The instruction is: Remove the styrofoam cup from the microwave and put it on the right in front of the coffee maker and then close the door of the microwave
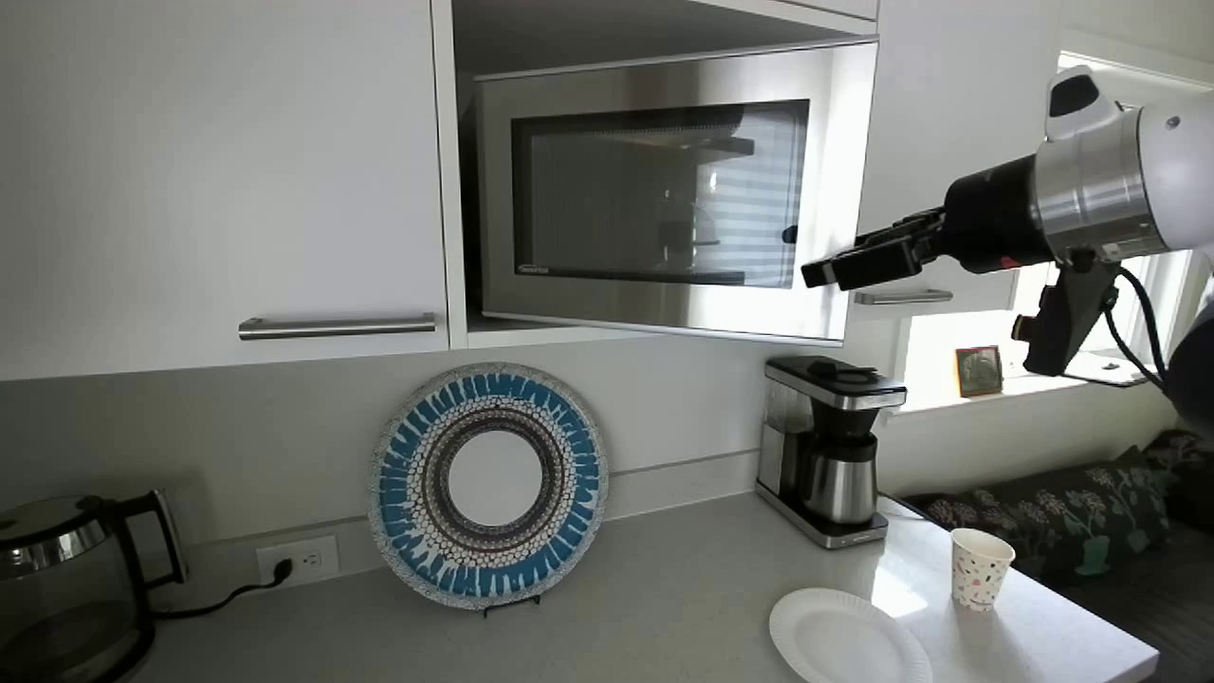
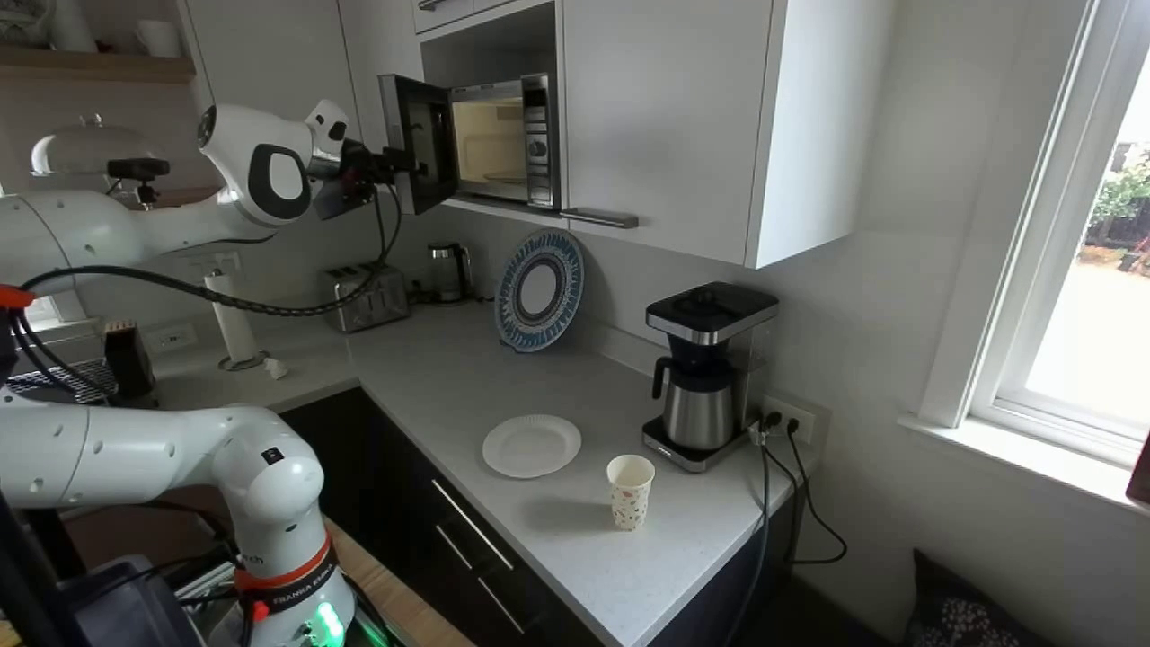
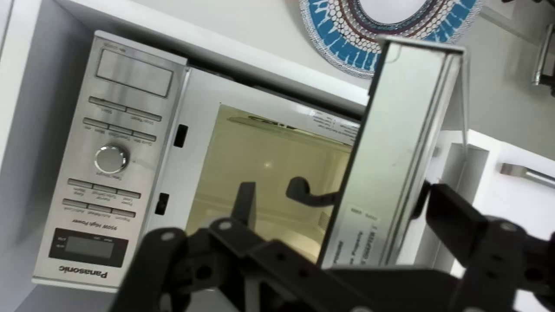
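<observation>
Spread wide, the empty claw point(image 3: 342, 199) straddles the microwave door point(image 3: 394, 151), whose closing could pinch the inner finger point(image 3: 245, 203). In an exterior view, the cup point(image 2: 630, 494) stands at seven o'clock from the coffee maker point(image 2: 703, 406).

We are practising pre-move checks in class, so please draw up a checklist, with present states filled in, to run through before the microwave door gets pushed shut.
1. Cup out of the microwave: ok, it stands upright on the counter.
2. Cup in front of the coffee maker: ok, and standing apart from it.
3. Door shut: not ok, it is swung open.
4. Claw open: ok, its fingers are spread, with the door's edge between them in the wrist view.
5. Closing path free: not ok, one finger appears on the inner side, so closing might pinch it.
6. Claw touching the door: cannot tell, contact is unclear.
</observation>
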Tool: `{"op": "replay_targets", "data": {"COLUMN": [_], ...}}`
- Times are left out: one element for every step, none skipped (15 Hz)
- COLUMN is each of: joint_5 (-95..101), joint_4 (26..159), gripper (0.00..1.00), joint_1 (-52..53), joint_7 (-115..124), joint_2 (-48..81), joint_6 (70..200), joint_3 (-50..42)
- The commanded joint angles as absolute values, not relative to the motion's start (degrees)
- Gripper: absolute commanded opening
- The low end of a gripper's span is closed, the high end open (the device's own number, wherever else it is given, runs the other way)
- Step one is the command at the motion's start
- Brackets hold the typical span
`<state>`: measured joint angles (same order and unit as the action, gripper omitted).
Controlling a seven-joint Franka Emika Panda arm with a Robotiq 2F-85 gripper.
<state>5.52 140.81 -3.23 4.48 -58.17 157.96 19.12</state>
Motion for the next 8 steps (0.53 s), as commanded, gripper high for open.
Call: {"op": "replay_targets", "data": {"joint_5": [9.11,9.5,9.36,9.65,9.47,9.52,9.3,8.8], "joint_4": [140.72,140.74,140.43,140.42,140.18,140.16,140.11,139.98], "gripper": [1.0,1.0,1.0,1.0,1.0,1.0,1.0,1.0], "joint_1": [-8.19,-9.52,-10.58,-12.05,-12.93,-14.2,-14.74,-14.35], "joint_7": [5.96,6.3,6.95,7.22,7.61,8.13,8.22,8.18], "joint_2": [-58.67,-58.62,-58.32,-58.46,-58.45,-58.49,-58.28,-58.11], "joint_6": [159.97,160.7,160.27,160.77,160.74,161.53,162.26,162.34], "joint_3": [19.51,19.34,19.33,19.29,18.79,18.54,18.05,17.76]}}
